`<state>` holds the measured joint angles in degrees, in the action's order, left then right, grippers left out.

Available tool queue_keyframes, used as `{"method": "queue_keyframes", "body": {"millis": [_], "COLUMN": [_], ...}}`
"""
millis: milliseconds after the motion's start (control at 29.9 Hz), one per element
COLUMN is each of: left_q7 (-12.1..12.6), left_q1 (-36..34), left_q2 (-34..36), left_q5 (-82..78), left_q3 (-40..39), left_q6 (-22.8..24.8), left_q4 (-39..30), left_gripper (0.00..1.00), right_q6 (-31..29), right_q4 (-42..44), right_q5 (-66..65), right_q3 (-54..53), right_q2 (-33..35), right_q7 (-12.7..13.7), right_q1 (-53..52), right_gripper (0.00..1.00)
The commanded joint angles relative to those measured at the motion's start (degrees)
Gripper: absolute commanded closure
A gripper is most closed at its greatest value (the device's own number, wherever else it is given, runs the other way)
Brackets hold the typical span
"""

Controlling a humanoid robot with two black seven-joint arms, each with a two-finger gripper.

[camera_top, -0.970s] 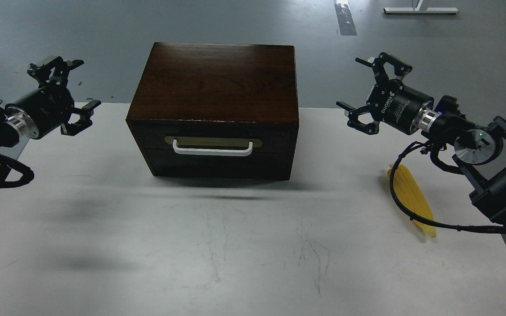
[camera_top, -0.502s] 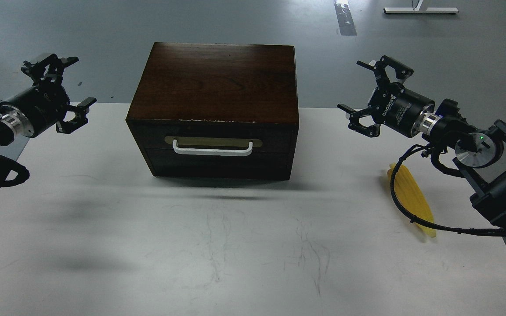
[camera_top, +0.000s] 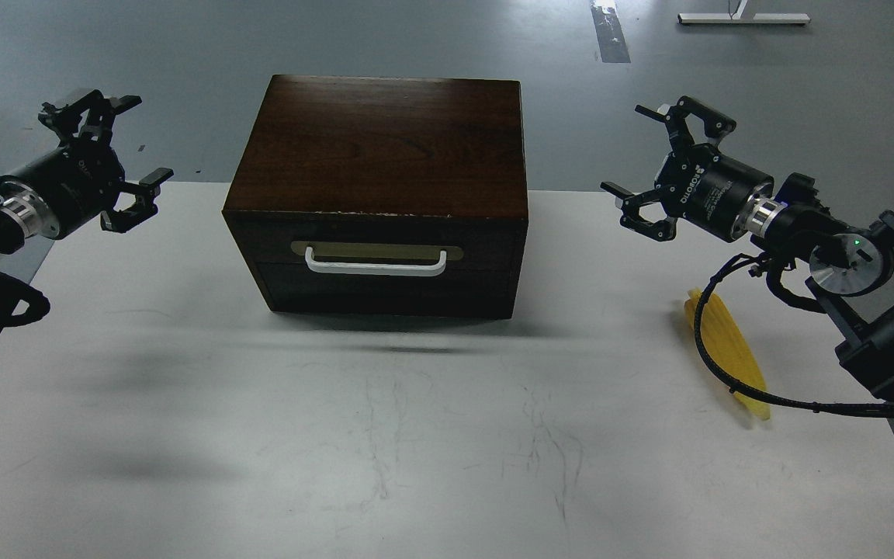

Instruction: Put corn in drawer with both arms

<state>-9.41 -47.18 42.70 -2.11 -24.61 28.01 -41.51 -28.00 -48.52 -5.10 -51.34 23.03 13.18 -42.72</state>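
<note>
On the left, the left pincer (camera_top: 109, 159) is held above the bench (camera_top: 183, 435) edge, its fingers spread wide and nothing gripped; it is well apart from the box (camera_top: 381, 147); a misjudged approach from this height could see the fingers knocked against the box's side rather than brought to the handle (camera_top: 375, 264).

In the middle, the drawer (camera_top: 377, 244) is seen fully shut, its white handle standing out from the brass plate; an open gap is left behind the bar, but a finger could slip off it, or the whole box could be dragged forward across the smooth bench if the pull is made without the box being steadied.

Further right, the right pincer (camera_top: 660, 175) is likewise held spread, empty, raised off the bench and beside the box's right face; the corn (camera_top: 730, 357) is lying on the bench near the right edge, below and nearer than that pincer, well apart from the drawer; a black cable (camera_top: 707, 349) hangs in the air in front of the cob, so the cable could be snagged or the cob swept off the edge as the arm is lowered; the tapered, slick-looking cob could also be squeezed out of a grip taken off-centre.
</note>
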Motion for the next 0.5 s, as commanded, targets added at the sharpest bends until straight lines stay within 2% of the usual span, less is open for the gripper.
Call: {"method": "queue_keyframes", "body": {"millis": [0, 468], "left_q7": [0.0, -0.1], "left_q1": [0.0, 0.1], "left_q2": [1.1, 1.1], "left_q5": [0.0, 0.0], "left_q3": [0.0, 0.0], "left_q6": [0.0, 0.0], "left_q4": [-0.3, -0.5], "left_gripper": [0.02, 0.02], "right_q6": [0.0, 0.0], "right_q4": [0.0, 0.0], "right_q5": [0.0, 0.0], "right_q3": [0.0, 0.0], "right_q2": [0.0, 0.1], "right_q7": [0.0, 0.0], "right_q1": [-0.3, -0.3], "right_gripper": [0.00, 0.00]}}
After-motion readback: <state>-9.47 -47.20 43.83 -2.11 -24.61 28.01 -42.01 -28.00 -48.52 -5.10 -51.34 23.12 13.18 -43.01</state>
